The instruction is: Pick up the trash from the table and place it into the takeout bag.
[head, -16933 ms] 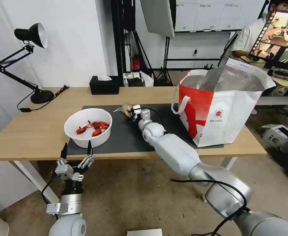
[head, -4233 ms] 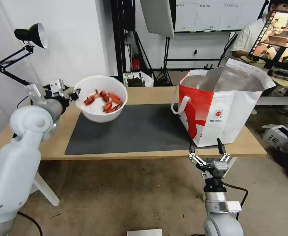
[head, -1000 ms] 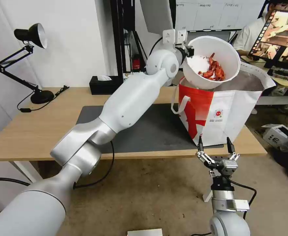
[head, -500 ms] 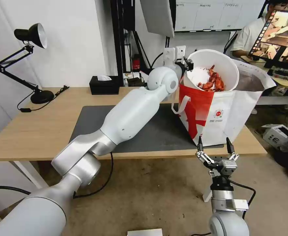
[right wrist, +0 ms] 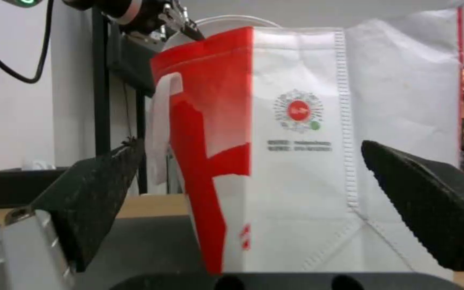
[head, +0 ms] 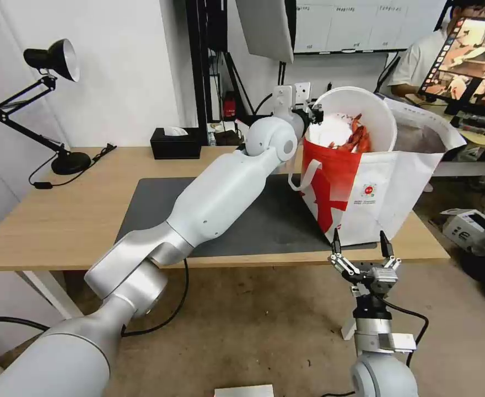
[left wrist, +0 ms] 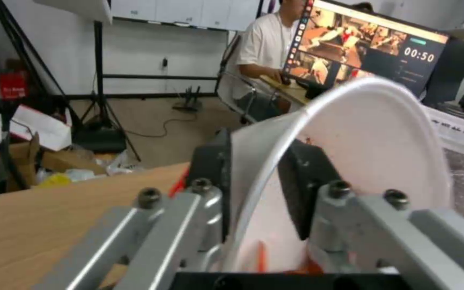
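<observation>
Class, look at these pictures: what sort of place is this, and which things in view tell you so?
Probably a robotics lab or recording studio, not a dining room: a softbox on black stands hangs behind the table, and a monitor shows camera feeds.

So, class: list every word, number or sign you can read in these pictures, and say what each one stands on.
"00:50": white digits on the monitor, left wrist view.
Round red logo on the bag: a sign, its characters too small to read.
Two grey lines under the logo: blurred, unreadable.
Print along the bag's rim: too blurred to read.
</observation>
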Tool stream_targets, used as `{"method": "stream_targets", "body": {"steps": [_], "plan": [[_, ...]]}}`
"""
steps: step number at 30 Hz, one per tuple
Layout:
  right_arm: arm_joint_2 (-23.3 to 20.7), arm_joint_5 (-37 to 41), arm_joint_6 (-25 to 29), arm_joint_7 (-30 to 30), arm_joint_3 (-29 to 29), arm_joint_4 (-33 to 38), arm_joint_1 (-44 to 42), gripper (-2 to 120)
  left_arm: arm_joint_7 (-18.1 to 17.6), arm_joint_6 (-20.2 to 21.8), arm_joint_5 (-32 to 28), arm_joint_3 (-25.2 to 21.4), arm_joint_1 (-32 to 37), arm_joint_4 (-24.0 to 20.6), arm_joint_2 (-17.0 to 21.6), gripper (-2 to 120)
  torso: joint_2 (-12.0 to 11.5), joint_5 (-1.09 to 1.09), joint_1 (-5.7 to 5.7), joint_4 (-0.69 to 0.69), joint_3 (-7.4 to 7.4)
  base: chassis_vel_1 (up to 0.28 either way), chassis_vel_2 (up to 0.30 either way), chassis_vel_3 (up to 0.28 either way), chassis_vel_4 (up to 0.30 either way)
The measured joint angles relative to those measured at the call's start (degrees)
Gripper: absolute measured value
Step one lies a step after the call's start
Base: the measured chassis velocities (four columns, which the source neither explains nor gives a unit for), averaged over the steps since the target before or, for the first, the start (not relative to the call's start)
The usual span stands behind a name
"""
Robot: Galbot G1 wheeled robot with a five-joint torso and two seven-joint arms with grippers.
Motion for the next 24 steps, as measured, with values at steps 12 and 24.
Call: {"method": "stream_targets", "body": {"steps": [12,24], "plan": [[0.1,-0.2,0.0,0.0,0.3,-0.5,0.4,100,2.4,4.6,-3.6,0.4,0.9,-3.6,1.9,76,0.0,0.0,0.0,0.0,0.0,0.0,0.0,0.0,0.0],[0.3,-0.2,0.0,0.0,0.5,-0.4,0.2,100,1.4,4.9,-3.1,-0.6,2.2,-7.4,3.8,100,0.0,0.0,0.0,-0.01,0.0,0.0,0.0,0.0,0.0]]}}
